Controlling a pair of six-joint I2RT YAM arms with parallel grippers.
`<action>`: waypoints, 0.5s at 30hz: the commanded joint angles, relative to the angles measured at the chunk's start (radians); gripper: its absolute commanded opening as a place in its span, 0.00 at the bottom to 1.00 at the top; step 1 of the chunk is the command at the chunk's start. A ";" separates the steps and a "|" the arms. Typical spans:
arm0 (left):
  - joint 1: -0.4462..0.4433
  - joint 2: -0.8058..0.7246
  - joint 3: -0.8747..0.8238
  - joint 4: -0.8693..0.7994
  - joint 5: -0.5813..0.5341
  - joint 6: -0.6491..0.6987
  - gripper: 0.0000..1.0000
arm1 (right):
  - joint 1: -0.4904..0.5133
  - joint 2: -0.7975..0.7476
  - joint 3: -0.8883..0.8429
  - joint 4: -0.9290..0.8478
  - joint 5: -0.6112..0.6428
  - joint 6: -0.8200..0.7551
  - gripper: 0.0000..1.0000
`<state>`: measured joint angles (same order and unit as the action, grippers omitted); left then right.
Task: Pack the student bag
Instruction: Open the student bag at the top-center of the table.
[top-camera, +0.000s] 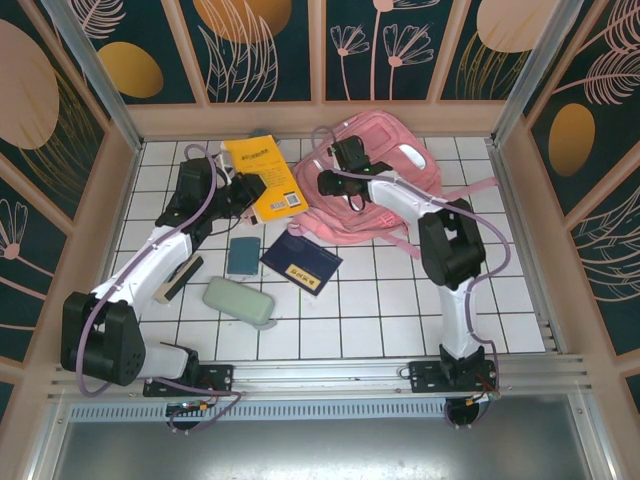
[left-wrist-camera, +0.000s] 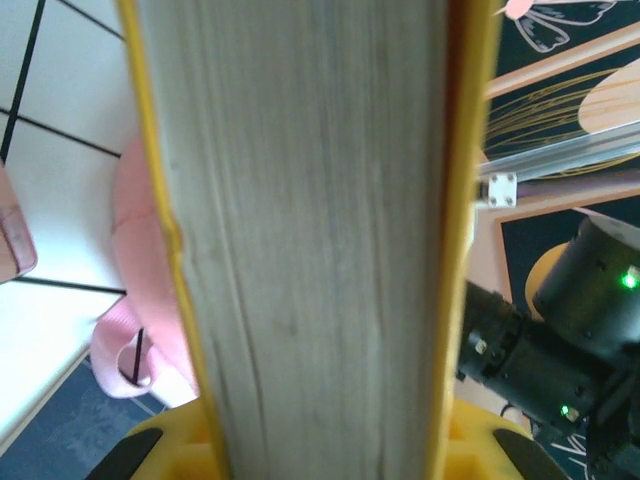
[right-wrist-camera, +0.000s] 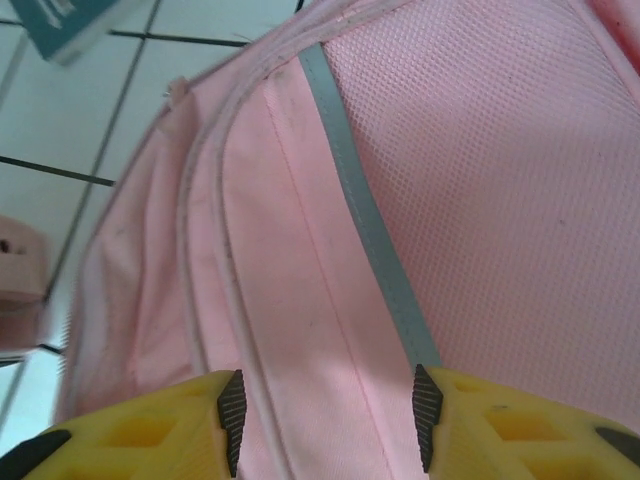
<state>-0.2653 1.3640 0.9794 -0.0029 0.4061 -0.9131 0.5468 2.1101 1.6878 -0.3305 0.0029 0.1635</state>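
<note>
Closest to us, under the right wrist lens, is the pink weave of the student bag (right-wrist-camera: 480, 190), crossed by a pale grey stripe and rows of piping. The right gripper (right-wrist-camera: 328, 425) sits low over it, its yellow fingers (right-wrist-camera: 150, 435) set apart, the black pads standing on either side of a band of fabric without pinching it.

From above, we see the bag lying flat on the far part of the white tiled table (top-camera: 380, 310), right of centre, with its straps trailing toward the right arm.

Just beside the bag's left edge we find the yellow book (left-wrist-camera: 300, 200), tilted up off the tiles. The left gripper (left-wrist-camera: 320, 445) is clamped on it, a finger pressed against each cover, and the grey page edge runs up through the left wrist view.

Nearer the arms, a dark blue booklet (top-camera: 300, 262) lies just in front of the bag's near edge. A small teal notebook (top-camera: 242, 255) lies to its left, and a pale green pencil case (top-camera: 240, 300) rests nearer still, close to the left arm.
</note>
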 joint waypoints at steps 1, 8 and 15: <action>0.005 -0.054 -0.002 0.022 -0.006 0.033 0.00 | 0.030 0.065 0.095 -0.088 0.104 -0.084 0.52; 0.007 -0.084 -0.001 -0.016 -0.030 0.040 0.00 | 0.065 0.142 0.140 -0.104 0.132 -0.112 0.56; 0.006 -0.078 -0.026 -0.026 -0.030 0.031 0.00 | 0.065 0.189 0.148 -0.113 0.222 -0.106 0.33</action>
<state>-0.2653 1.3079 0.9478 -0.0719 0.3801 -0.8944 0.6136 2.2715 1.8126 -0.4030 0.1532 0.0673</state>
